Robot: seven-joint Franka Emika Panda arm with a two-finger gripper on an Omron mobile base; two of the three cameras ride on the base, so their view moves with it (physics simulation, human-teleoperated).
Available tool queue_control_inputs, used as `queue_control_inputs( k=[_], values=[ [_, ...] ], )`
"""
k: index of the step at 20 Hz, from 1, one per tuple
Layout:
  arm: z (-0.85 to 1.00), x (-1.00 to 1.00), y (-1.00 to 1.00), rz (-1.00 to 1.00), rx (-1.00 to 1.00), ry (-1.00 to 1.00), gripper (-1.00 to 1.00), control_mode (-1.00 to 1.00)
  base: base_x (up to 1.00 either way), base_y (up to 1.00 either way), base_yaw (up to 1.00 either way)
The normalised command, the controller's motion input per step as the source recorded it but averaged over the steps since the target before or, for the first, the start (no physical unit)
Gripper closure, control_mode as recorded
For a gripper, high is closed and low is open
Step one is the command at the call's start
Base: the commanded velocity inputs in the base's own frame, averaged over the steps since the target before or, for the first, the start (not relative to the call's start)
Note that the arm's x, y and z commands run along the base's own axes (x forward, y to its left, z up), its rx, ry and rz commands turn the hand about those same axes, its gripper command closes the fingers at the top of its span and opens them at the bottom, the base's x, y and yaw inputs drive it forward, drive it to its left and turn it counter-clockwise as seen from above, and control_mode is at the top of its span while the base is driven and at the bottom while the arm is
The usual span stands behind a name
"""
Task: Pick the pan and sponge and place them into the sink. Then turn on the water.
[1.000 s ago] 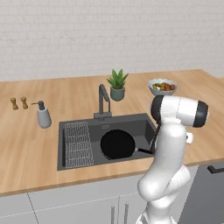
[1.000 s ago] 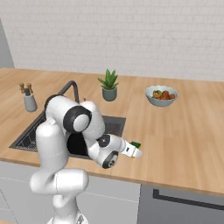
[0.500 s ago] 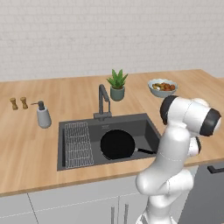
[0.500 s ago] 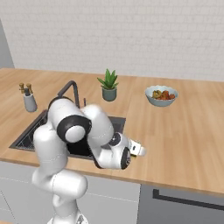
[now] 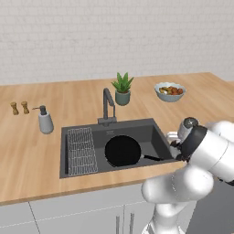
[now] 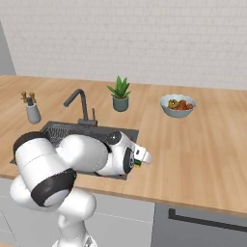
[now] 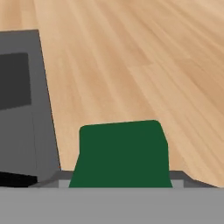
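Note:
The black pan [image 5: 122, 151] lies inside the dark grey sink [image 5: 151, 131], with its handle pointing right. Beside the sink's right rim [image 7: 41, 113], the green-topped sponge [image 7: 122, 153] is held in my gripper above the wooden counter. A sliver of the sponge [image 6: 138, 163] peeks out under my gripper [image 6: 141, 159], which is holding it. In the hand view the sponge sits very close at the bottom middle. No water runs from the faucet [image 5: 108, 105].
A wire rack [image 5: 82, 148] fills the sink's left part. On the counter are a soap dispenser [image 5: 45, 121], salt and pepper shakers [image 5: 20, 108], a potted plant [image 5: 122, 89] and a bowl of food [image 5: 170, 91]. My arm [image 6: 91, 154] covers much of the basin.
My elbow has swung out to the right and lower, and the hand has moved left toward the sink with the sponge. The pan stays put in the sink.

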Motion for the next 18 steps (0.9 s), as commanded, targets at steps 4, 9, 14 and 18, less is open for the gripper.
queue_control_inputs(
  k=[4, 9, 14, 18],
  values=[
    [0.96, -0.14, 0.22, 0.02, 0.06, 0.14, 1.0, -1.0, 0.0, 0.0, 0.0],
    [0.71, -0.05, 0.46, 0.14, 0.07, 0.19, 1.0, -1.0, 0.0, 0.0, 0.0],
    [0.14, 0.05, 0.6, 0.24, 0.07, 0.1, 1.0, -1.0, 0.0, 0.0, 0.0],
    [-0.1, 0.28, 0.57, 0.28, 0.14, 0.0, 1.0, -1.0, 0.0, 0.0, 0.0]
  ],
)
